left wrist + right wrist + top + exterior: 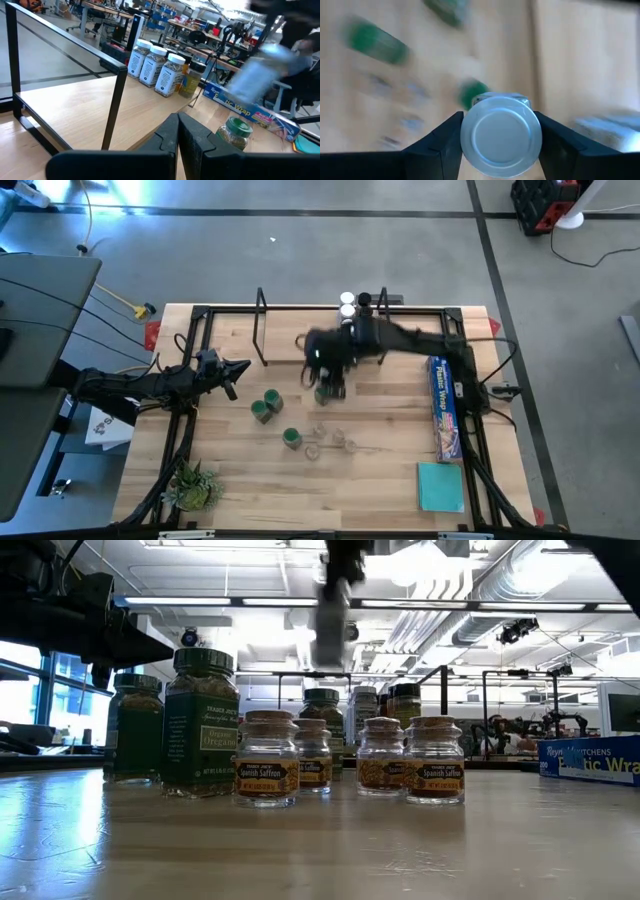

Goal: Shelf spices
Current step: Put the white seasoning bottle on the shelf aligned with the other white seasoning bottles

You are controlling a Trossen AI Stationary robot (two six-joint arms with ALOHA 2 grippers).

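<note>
Jar (501,136) aloft, pinched in right gripper (500,142).
Shelf (300,350) just beyond; left gripper (177,137) pressed together, farther off.

Green-lidded jars (267,406) – four; small clear saffron jars (266,757) – four; white-lidded jars (153,64) – three.

A robotics lab or workshop with an open industrial interior. Exposed ducts (520,570) and strip lights (230,602) run across the ceiling. Beyond the wooden table (240,480) are a polished concrete floor (300,260), rows of workbenches (200,30) crowded with equipment, and large windows (40,690).
</note>
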